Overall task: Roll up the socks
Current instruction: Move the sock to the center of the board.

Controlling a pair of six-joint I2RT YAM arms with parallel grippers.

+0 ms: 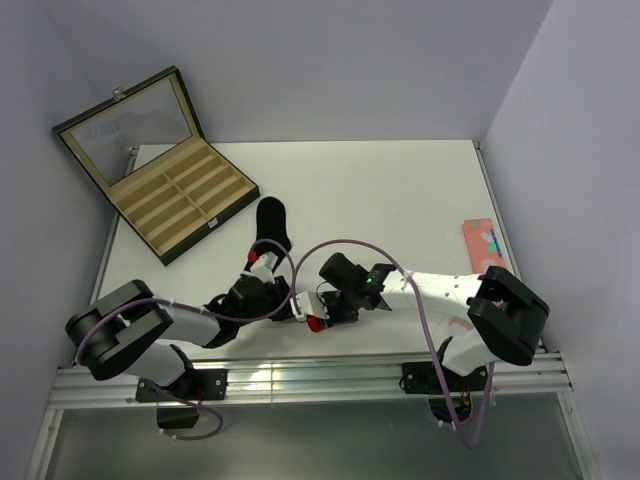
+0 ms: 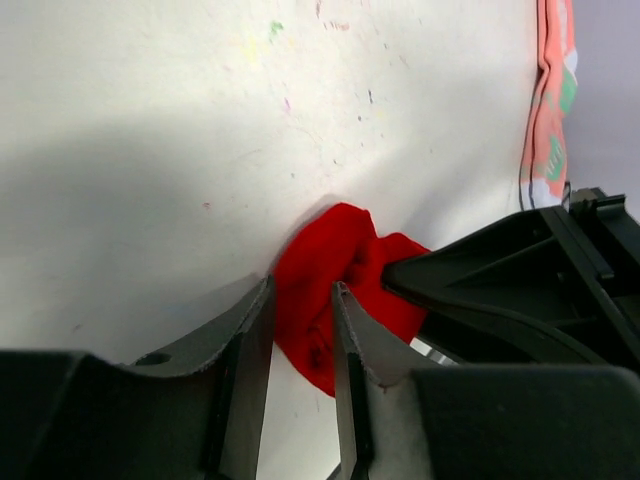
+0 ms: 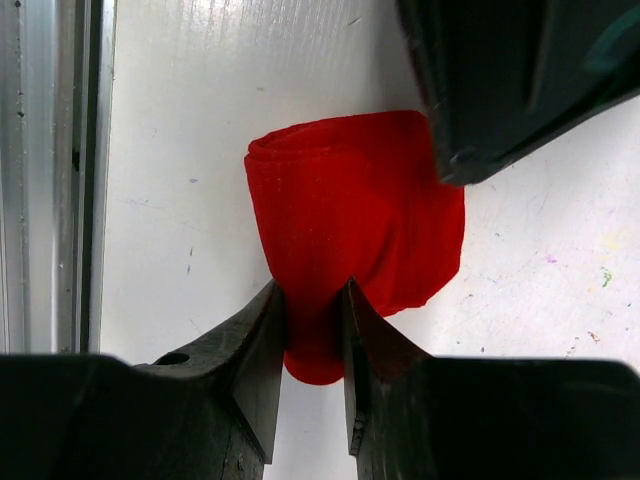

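Since the red sock [image 3: 350,200] is light, soft and probably springy, pinch through all layers: right end effector [image 3: 312,290] is clamped on its edge, left end effector [image 2: 302,285] straddles a fold, grip unclear. Squat roll sits just arm-side of the black sock [image 1: 272,222], whose toe points away; roll axis unclear.

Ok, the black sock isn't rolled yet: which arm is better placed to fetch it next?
Probably the left. The black sock lies unrolled just beyond the left gripper, on that arm's side, while the right gripper is pinching the red sock.
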